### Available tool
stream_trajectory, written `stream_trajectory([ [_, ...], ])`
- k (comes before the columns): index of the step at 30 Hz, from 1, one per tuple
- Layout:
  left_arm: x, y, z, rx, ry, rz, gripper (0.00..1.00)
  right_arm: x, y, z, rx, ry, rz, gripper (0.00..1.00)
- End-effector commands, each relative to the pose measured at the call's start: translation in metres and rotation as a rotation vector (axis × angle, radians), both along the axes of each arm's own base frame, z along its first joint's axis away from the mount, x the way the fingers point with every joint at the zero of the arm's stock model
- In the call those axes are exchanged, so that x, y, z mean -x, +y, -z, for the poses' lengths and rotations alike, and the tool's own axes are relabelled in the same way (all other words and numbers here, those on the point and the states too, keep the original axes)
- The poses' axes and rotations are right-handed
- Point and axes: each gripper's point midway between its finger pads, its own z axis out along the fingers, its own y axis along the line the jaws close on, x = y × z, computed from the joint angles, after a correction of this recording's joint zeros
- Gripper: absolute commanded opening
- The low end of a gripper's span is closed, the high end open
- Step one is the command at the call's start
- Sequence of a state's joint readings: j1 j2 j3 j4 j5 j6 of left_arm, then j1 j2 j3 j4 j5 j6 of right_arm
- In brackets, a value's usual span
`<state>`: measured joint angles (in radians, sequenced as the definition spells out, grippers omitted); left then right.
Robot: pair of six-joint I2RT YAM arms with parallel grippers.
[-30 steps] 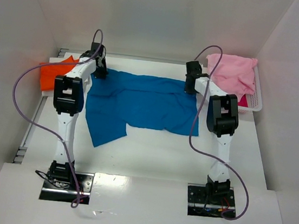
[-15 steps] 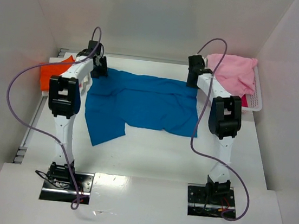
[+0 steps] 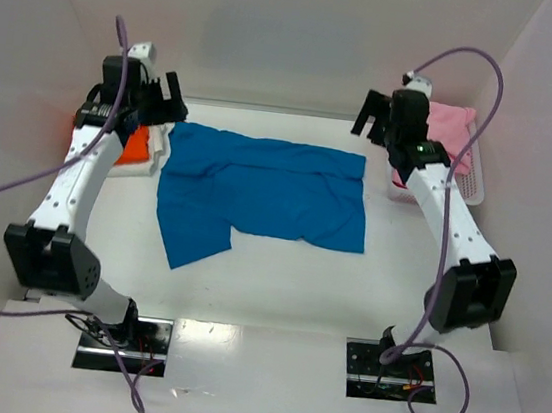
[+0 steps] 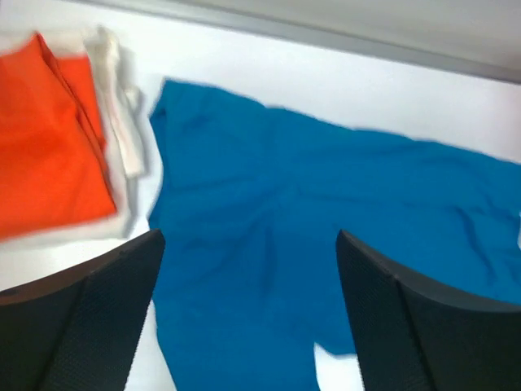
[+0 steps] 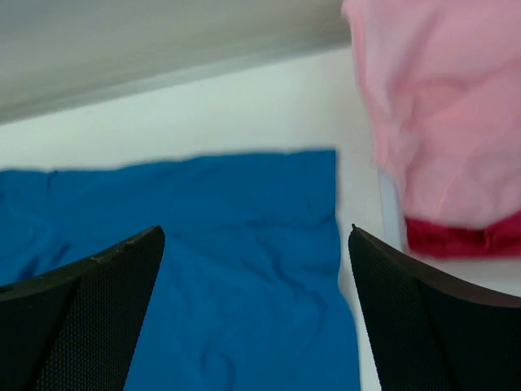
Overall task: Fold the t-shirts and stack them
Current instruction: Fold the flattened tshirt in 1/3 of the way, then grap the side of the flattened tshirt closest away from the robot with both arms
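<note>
— Across the middle of the overhead frame, what lies on the white table (image 3: 277, 277)?
— A large bright blue cotton t-shirt (image 3: 258, 189), partly folded, one sleeve trailing toward the lower left.
— And the grippers?
— Near its far corners: left gripper (image 3: 160, 98) at upper left, right gripper (image 3: 371, 118) at upper right. Both jaws are wide, with nothing between them.
— Farther back?
— An orange cotton t-shirt (image 4: 49, 155) lies far left on white cloth (image 4: 122, 122). A pale pink t-shirt (image 3: 449, 125) is heaped in the white plastic basket (image 3: 475, 194), upper right.
</note>
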<state>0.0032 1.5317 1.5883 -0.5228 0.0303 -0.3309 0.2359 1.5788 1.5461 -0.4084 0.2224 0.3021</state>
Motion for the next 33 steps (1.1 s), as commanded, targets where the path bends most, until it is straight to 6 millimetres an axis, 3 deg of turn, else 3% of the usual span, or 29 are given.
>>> stream_trajectory([
  [1,0.057,-0.017,0.056,0.086,0.194,0.039,0.97,0.054,0.007,0.056,-0.102,0.137,-0.004,0.99],
  [2,0.073,-0.017,0.075,0.096,0.25,0.03,0.97,0.065,0.004,0.063,-0.111,0.148,0.002,0.99],
  [6,0.12,-0.02,0.1,0.123,0.345,0.016,1.0,0.102,-0.003,0.097,-0.113,0.223,0.009,0.99],
  [9,0.141,-0.027,0.116,0.178,0.413,0.011,1.0,0.118,-0.004,0.118,-0.12,0.293,0.021,0.99],
  [16,0.199,-0.052,0.158,0.345,0.603,-0.024,1.0,0.121,-0.001,0.154,-0.153,0.37,0.049,0.99],
  [21,0.205,-0.049,0.156,0.374,0.612,-0.141,1.0,0.116,0.01,0.182,-0.185,0.443,0.035,0.99],
  [27,0.191,-0.047,0.172,0.497,0.563,-0.325,1.0,0.103,0.014,0.176,-0.199,0.399,0.025,0.99],
  [33,0.171,-0.019,0.183,0.427,0.479,-0.477,1.0,0.095,0.018,0.178,-0.205,0.398,0.017,0.99],
])
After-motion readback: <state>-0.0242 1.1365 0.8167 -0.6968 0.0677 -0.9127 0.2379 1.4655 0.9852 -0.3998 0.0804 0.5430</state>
